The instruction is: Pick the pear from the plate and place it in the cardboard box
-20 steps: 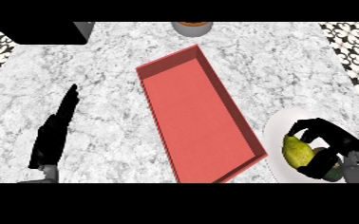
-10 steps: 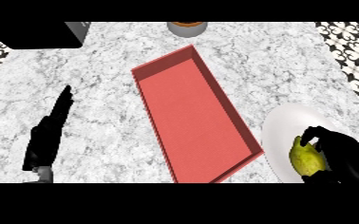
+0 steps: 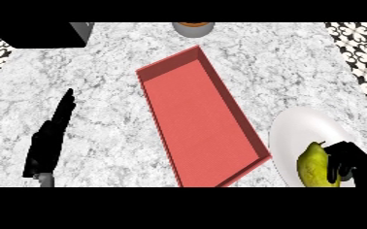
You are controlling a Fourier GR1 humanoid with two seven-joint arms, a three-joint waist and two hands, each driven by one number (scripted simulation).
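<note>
1. Right hand (image 3: 342, 164) sits at the lower right of the frame, fingers curled round the right flank of the pear (image 3: 312, 167). Looks like a wrap grip, thumb side hidden.
2. Pear: yellow-green, upright-ish, stem toward the top, at the lower right edge of the white plate (image 3: 297, 131). I can't tell if it's touching the plate or just lifted.
3. Handling, my read: rigid fruit, light to moderate weight, smooth skin so it may slip, and it bruises if squeezed. Best hold is round the wide belly, not the neck or stem. Current contact is on the belly, which is fine.
4. Red cardboard box (image 3: 203, 121) lies just left of the plate, long and shallow, tilted diagonally from upper centre to lower right. Its near corner is just beside the plate rim. Short carry to the left.
5. Left hand (image 3: 49, 144) rests at the lower left, fingers straight and pressed together, pointing up the frame, holding nothing.
6. Bowl (image 3: 192, 27) at top centre, dark block (image 3: 43, 33) at upper left, all on the marble counter (image 3: 108, 77); none of it is in the carry path.
7. Versus half a second back: pear looks bigger and more upright at the plate's lower right, my right hand has moved with it, left hand unmoved. The whole view has shifted a little.
</note>
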